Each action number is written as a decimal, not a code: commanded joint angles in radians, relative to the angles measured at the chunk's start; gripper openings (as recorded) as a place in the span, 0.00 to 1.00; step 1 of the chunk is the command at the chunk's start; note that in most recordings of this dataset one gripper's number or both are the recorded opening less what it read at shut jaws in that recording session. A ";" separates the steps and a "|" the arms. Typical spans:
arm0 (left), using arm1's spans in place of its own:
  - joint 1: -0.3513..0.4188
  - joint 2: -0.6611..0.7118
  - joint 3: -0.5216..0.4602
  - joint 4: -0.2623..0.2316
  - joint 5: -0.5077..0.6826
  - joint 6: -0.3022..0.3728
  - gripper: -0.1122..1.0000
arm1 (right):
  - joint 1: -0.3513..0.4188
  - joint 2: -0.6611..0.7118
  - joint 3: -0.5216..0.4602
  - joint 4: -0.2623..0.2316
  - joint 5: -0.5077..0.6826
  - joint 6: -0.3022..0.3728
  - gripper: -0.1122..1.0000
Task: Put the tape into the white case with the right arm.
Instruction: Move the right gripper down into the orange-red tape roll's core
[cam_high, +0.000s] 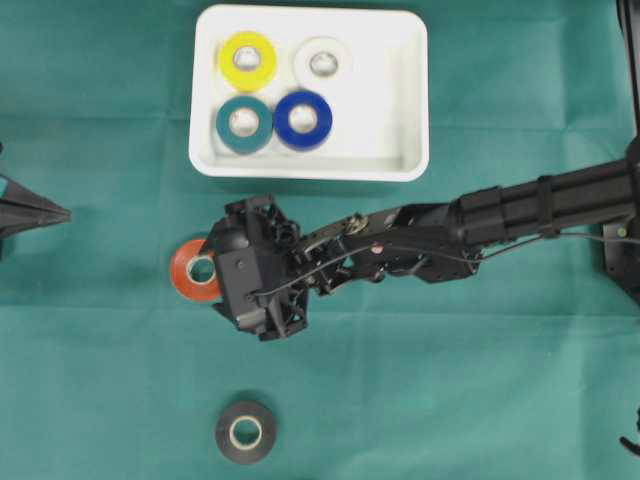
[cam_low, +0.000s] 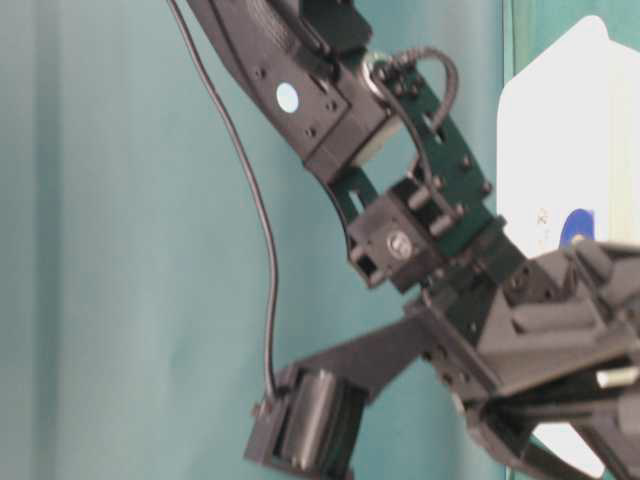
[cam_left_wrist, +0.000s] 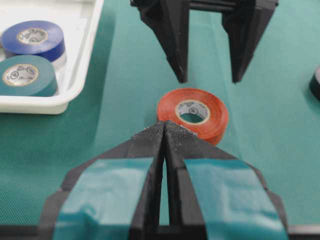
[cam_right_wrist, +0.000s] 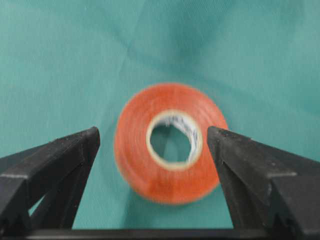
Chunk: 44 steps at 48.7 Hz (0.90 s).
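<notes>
1. Overhead, a green cloth-covered desk (cam_high: 480, 400) carries a white case (cam_high: 408, 120) near its far edge, close to the middle.
2. Inside the white case lie four tape rolls in two rows: a yellow roll (cam_high: 248, 61) and a white roll (cam_high: 322, 63) at the back, a teal roll (cam_high: 244, 123) and a blue roll (cam_high: 303, 120) in front of them.
3. An orange tape roll (cam_high: 192, 270) lies flat on the cloth outside the case, just in front of the case's left front corner.
4. The right arm (cam_high: 500, 212) reaches in from the desk's right edge, and its gripper (cam_right_wrist: 152, 145) is above the orange tape roll.
5. The right gripper's black fingers (cam_right_wrist: 65, 160) are spread wide, one on each side of the orange roll, not touching it.
6. The left gripper (cam_left_wrist: 165, 131), with light-blue bands, sits at the desk's left edge with its fingers pressed together, tips pointing toward the orange roll.
7. A black tape roll (cam_high: 246, 432) lies alone near the desk's front edge, well apart from the others.
</notes>
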 joint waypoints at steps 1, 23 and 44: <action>0.003 0.012 -0.017 0.000 -0.005 0.002 0.11 | 0.009 -0.008 -0.044 -0.002 -0.002 0.003 0.66; 0.005 0.012 -0.017 0.000 -0.005 0.000 0.11 | 0.014 0.041 -0.060 0.005 0.040 0.012 0.66; 0.003 0.012 -0.017 0.000 -0.005 0.000 0.11 | 0.018 0.101 -0.101 0.008 0.040 0.029 0.65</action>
